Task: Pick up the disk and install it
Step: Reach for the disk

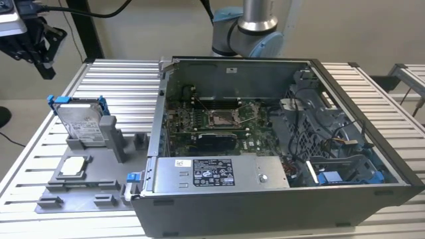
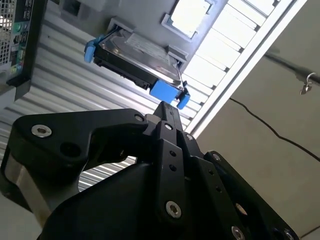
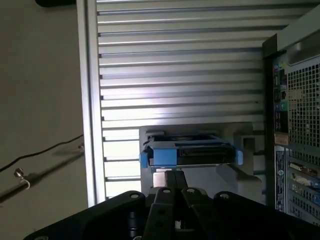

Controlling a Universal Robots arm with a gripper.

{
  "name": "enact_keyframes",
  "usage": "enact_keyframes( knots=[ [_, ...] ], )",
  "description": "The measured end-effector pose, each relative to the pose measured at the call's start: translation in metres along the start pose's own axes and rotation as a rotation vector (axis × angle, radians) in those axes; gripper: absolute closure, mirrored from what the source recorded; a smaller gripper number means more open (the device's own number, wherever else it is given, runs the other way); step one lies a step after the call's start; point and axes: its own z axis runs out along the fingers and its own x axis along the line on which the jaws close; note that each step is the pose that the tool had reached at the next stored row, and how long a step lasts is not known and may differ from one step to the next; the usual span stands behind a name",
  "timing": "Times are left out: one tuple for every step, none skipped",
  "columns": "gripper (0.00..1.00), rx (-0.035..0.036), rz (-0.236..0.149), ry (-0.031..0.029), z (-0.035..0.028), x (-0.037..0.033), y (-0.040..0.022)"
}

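Upright silver disk [image 1: 82,121], blue-framed, white-labelled

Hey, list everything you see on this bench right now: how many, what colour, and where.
disk: one, silver in a blue carrier, upright in the holder.
holder: one, grey, on the table at the exterior view's left.
chip: one, silver, flat on the holder, nearer the camera than the disk.
computer case: one, grey, open, beside the holder.
circuit board: one, green, inside the case.
metal box: one, grey with a label, at the case's near side.
table: one, silver, slatted, under everything.
arm: one, silver and blue, behind the case.
end effector: one, black, shut, empty, apart from the disk.
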Motion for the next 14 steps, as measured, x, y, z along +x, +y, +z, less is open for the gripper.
enact_keyframes(
  knots=[
    [1.0,-0.0001,-0.007,0.0004,0.0,0.0005,0.0],
    [1.0,-0.0002,-0.015,0.0008,0.0,0.001,0.0001],
    [1.0,-0.0003,-0.022,0.0011,0.0,0.0016,0.0002],
    [1.0,-0.0003,-0.028,0.0015,0.0,0.002,0.0002],
    [1.0,-0.0003,-0.032,0.0016,0.0,0.0021,0.0002],
    [1.0,-0.0003,-0.033,0.0017,0.0,0.0021,0.0002],
    [1.0,-0.0004,-0.034,0.0017,0.0,0.0021,0.0002],
    [1.0,-0.0004,-0.034,0.0017,0.0,0.0022,0.0002],
    [1.0,-0.0004,-0.035,0.0017,0.0,0.0022,0.0002],
    [1.0,-0.0004,-0.036,0.0018,0.0,0.0022,0.0002],
    [1.0,-0.0004,-0.037,0.0018,0.0,0.0022,0.0002],
    [1.0,-0.0004,-0.037,0.0019,0.0,0.0022,0.0002],
    [1.0,-0.0004,-0.038,0.0019,0.0,0.0022,0.0002],
    [1.0,-0.0004,-0.038,0.0019,0.0,0.0022,0.0002]
  ],
)
